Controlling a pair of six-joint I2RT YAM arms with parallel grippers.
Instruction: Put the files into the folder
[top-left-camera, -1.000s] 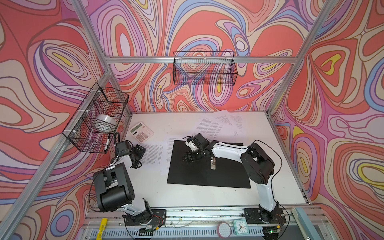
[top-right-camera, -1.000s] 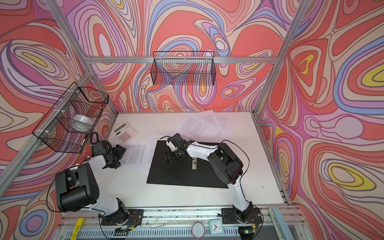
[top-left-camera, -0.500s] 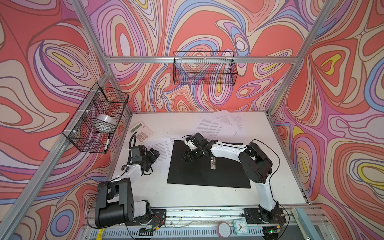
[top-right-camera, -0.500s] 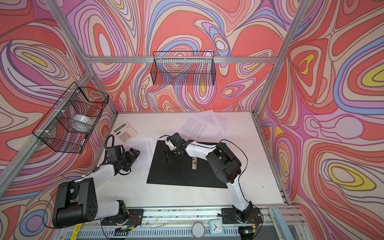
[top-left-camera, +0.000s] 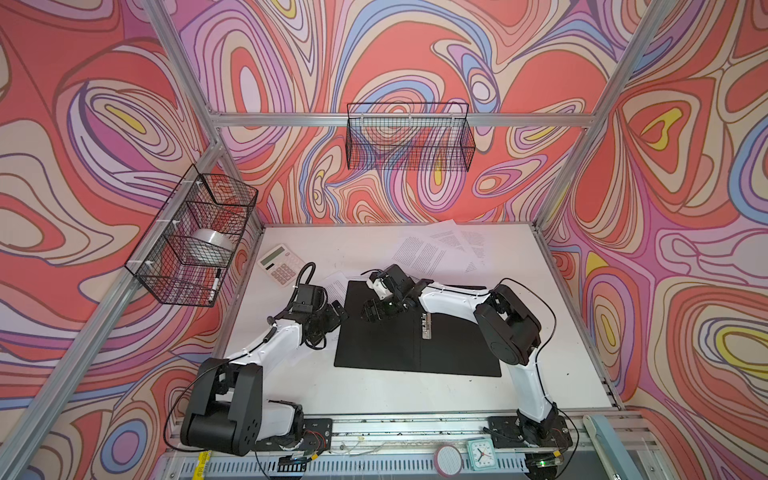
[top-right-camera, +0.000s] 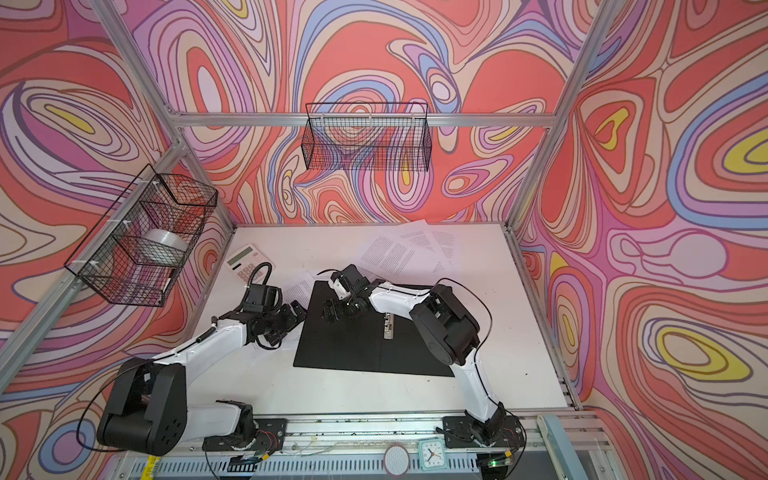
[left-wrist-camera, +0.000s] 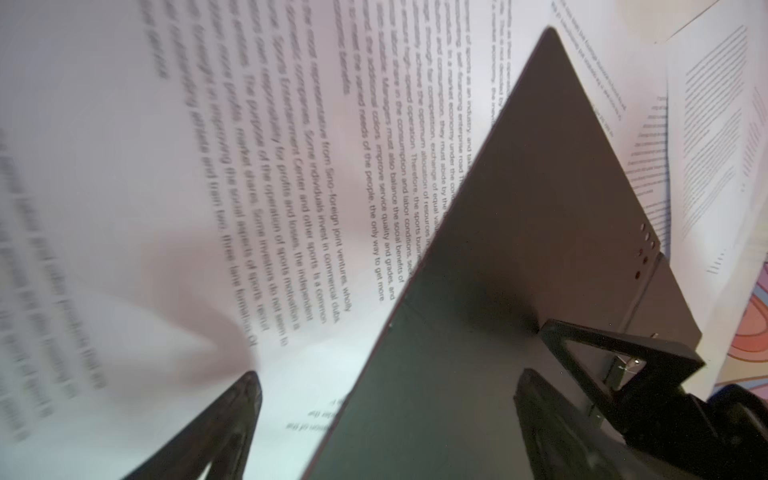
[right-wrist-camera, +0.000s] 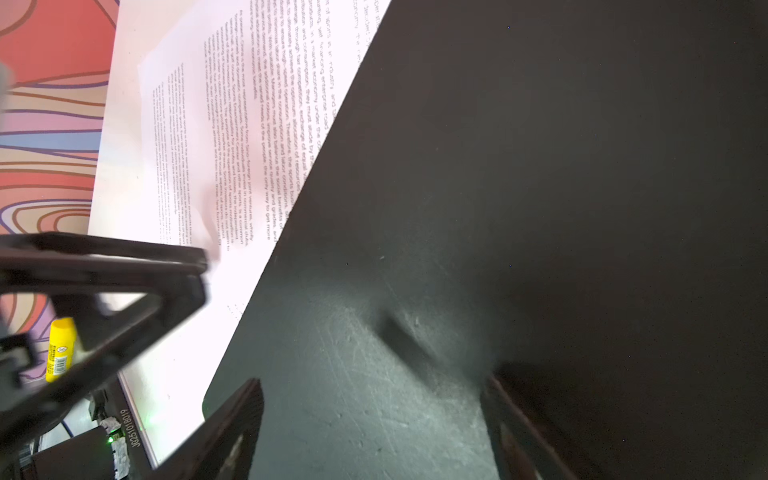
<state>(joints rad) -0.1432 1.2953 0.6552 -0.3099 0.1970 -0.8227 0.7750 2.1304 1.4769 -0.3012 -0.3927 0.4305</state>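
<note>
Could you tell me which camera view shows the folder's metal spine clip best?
The top views show it best: the metal clip lies uncovered on the spine of the open folder, seen whole from above. The left wrist view shows just part of it, the right one only the folder's black inside and printed sheets.

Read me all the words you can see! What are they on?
"Sino-foreign joint ventures, wholly": printed sheet.
"the only way to get more": same sheet.
"JC25...": dark strip; the rest is unclear.
Calculator keys, clock face, yellow stick label: too small to read.
</note>
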